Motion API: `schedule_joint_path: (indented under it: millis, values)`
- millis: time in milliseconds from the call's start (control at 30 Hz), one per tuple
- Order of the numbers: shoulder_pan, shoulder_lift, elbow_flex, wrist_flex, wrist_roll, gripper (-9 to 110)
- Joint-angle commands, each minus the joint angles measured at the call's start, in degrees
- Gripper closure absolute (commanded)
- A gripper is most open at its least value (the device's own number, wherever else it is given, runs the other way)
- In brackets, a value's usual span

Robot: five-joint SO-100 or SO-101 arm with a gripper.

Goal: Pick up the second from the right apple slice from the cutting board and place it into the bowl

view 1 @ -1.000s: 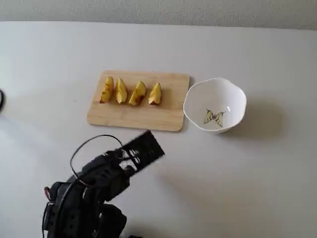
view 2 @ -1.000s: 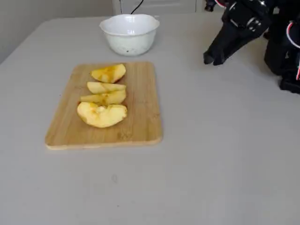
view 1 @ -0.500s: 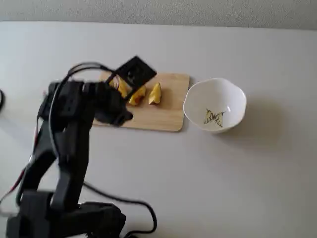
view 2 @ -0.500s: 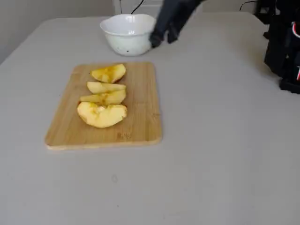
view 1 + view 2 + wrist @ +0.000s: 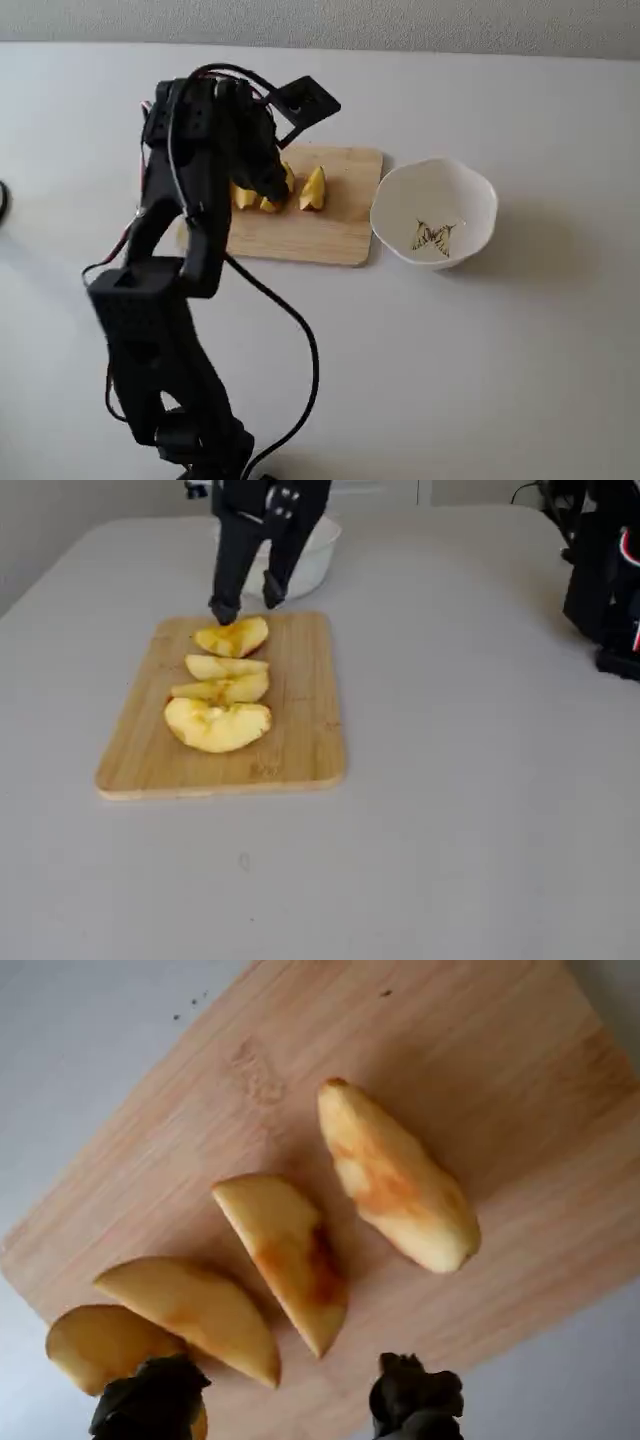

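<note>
Hovering above the light-tan wooden cutting board [image 5: 470, 1090] on the desk, the black two-finger gripper [image 5: 278, 1405] is partly open and empty. Target pale-yellow apple slice with orange-brown skin [image 5: 285, 1255] lies ahead of the fingertips. Advance, straddle only it, avoid neighbours, then carry to the white scalloped bowl [image 5: 470, 190].

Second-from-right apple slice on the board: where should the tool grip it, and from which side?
From above, pinch the apple slice across its short width at mid-length: it lies flat, long, tapering to points. Its left neighbour in the wrist view lies close.
</note>
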Motion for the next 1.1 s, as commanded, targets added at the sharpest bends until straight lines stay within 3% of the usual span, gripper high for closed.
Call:
schedule_joint_path:
  millis: [0, 67, 500, 667, 867, 1067]
  values:
    - [-1.23, -15.03, -35.33, 12.04, 1.14, 77]
    - [-1.32, -20.83, -43.42, 14.85, 1.14, 77]
    - [-1.41, -30.85, -43.42, 12.13, 2.46, 79]
    - [-1.23, -33.22, -43.51, 11.51, 2.46, 98]
    - [-2.99, -31.46, -46.85, 12.22, 5.71, 101]
    - [-4.39, -19.25, -46.85, 12.83, 11.16, 101]
